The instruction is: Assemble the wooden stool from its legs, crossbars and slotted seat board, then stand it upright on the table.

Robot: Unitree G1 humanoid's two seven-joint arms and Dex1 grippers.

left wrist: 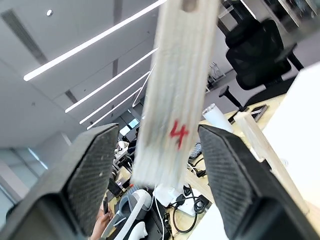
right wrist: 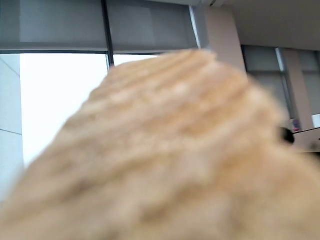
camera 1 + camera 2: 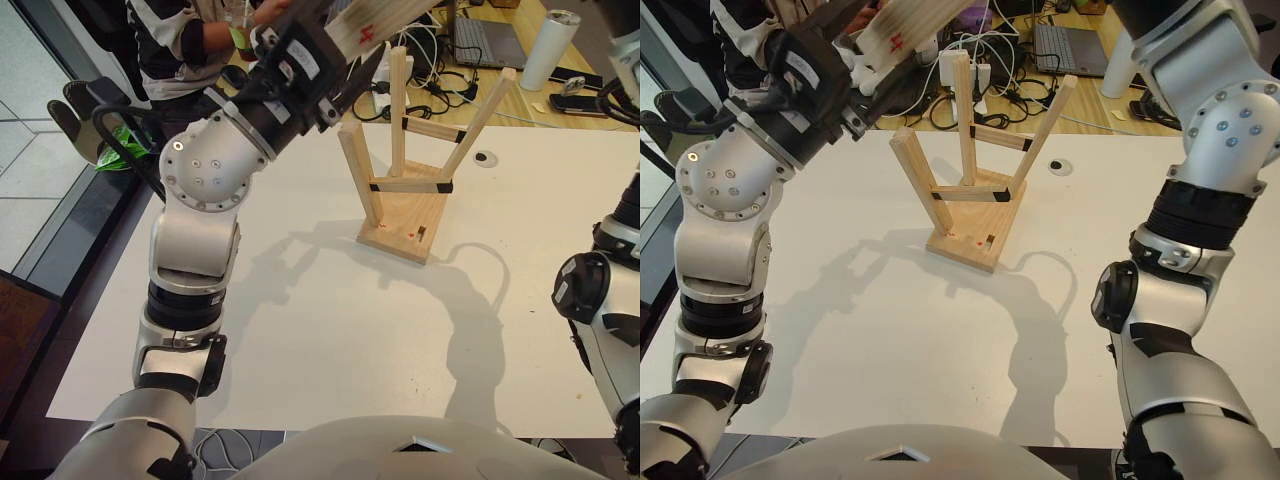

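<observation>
The slotted seat board [image 3: 405, 232] lies flat on the white table [image 3: 300, 330] with three legs [image 3: 360, 170] pointing up. Crossbars [image 3: 410, 185] with black ends tie these legs together. A loose wooden leg [image 3: 385, 22] marked with a red 4 hangs in the air above and left of the stool. Its lower end sits between the fingers [image 1: 95, 185] of my left gripper [image 1: 157, 131], which is open, with gaps beside the wood. Pale wood [image 2: 165, 150] lies very close before the right wrist camera. My right arm [image 3: 1210, 130] is raised beside the stool.
Behind the table's far edge are a laptop [image 3: 485, 40], a white tumbler [image 3: 548, 45] and tangled cables [image 3: 420, 90]. A round cable hole [image 3: 486, 158] sits right of the stool. A person [image 3: 180, 40] stands behind my left arm. The near half of the table is bare.
</observation>
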